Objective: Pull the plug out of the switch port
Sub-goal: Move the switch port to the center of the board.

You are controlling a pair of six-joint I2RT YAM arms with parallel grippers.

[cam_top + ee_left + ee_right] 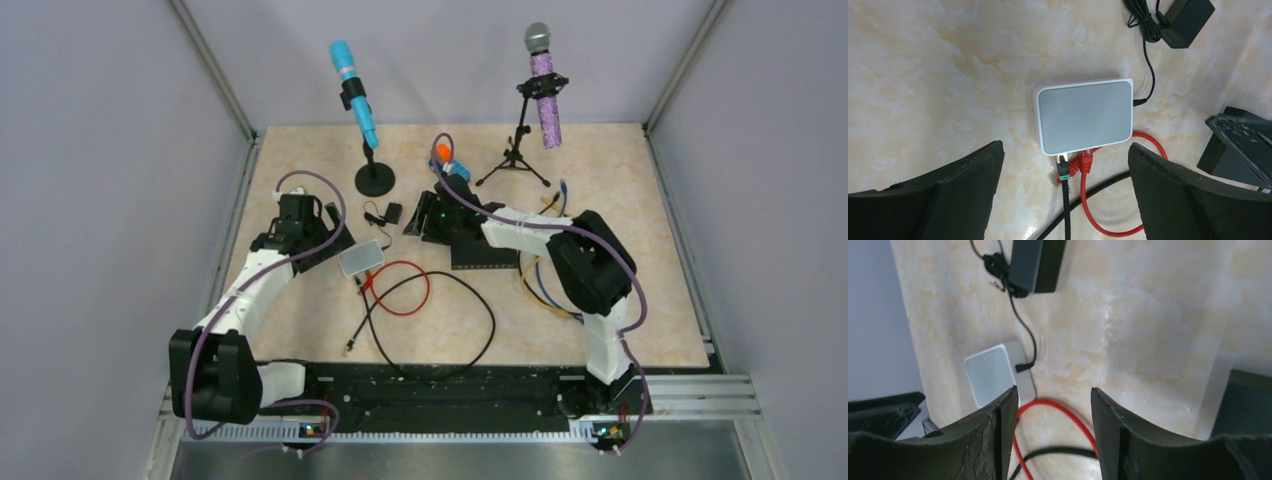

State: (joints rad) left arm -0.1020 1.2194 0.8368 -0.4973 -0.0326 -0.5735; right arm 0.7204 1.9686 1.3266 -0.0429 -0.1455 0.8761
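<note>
The switch is a flat black box (488,254) in the middle of the table, partly under my right arm. Its corner shows at the right edge of the left wrist view (1222,156) and of the right wrist view (1248,400). I cannot make out the switch port or the plug in any view. Yellow and blue cables (538,280) run off the box's right end. My left gripper (328,238) (1065,150) hangs open over the small white box (1083,116), holding nothing. My right gripper (428,215) (1054,390) is open above the table, left of the switch, holding nothing.
A black-plugged cable (1064,170) and a red one (1087,162) go into the white box's near edge and loop over the table (400,290). A black power adapter (393,213) lies behind. At the back stand a blue microphone (355,95) and a purple one (545,95).
</note>
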